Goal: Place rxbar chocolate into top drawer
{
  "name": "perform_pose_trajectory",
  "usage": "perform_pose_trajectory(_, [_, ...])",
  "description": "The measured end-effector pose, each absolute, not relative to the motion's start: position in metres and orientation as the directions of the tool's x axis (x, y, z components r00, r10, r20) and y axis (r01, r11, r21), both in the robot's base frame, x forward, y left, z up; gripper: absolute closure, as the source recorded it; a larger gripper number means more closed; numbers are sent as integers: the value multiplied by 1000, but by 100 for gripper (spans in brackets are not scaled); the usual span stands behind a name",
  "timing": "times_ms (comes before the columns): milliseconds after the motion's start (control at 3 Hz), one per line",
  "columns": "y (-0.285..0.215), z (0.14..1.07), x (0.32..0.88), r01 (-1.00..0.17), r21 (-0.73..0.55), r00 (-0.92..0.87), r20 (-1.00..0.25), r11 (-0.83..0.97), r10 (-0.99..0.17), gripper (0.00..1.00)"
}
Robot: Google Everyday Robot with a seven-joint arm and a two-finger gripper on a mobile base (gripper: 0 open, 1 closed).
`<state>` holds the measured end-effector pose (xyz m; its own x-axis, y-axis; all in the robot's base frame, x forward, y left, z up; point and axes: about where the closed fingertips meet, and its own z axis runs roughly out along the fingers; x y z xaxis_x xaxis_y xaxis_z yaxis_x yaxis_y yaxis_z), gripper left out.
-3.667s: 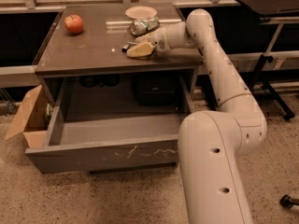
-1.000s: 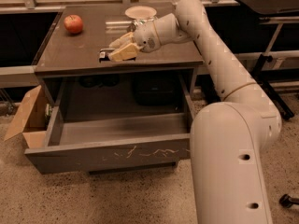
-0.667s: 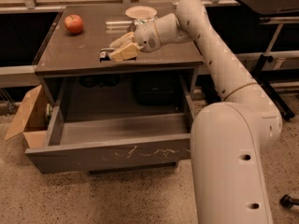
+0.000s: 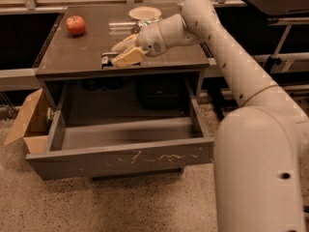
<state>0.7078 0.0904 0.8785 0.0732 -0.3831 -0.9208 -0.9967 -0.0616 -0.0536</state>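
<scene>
The chocolate bar (image 4: 106,58) is held at the front edge of the table (image 4: 72,52), above the open drawer; only its dark end is seen past the fingertips. Whether it touches the tabletop cannot be told. The gripper (image 4: 118,54) is closed on the bar, with one pale finger (image 4: 124,43) above and the other below. The top drawer (image 4: 120,159) is pulled well out, its scratched front panel facing the camera. An apple (image 4: 76,25) is seen at the table's far left corner and a white plate (image 4: 145,12) at the back. A cardboard box (image 4: 26,124) stands on the floor beside the drawer's left end.
</scene>
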Motion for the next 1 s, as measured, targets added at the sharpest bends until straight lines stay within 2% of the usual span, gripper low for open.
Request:
perform_pose_trajectory(333, [96,870,671,-993,-72,102,-916,-89,-387,100])
perform_pose_trajectory(1000, [107,789,616,-991,62,-16,-934,-118,-358,100])
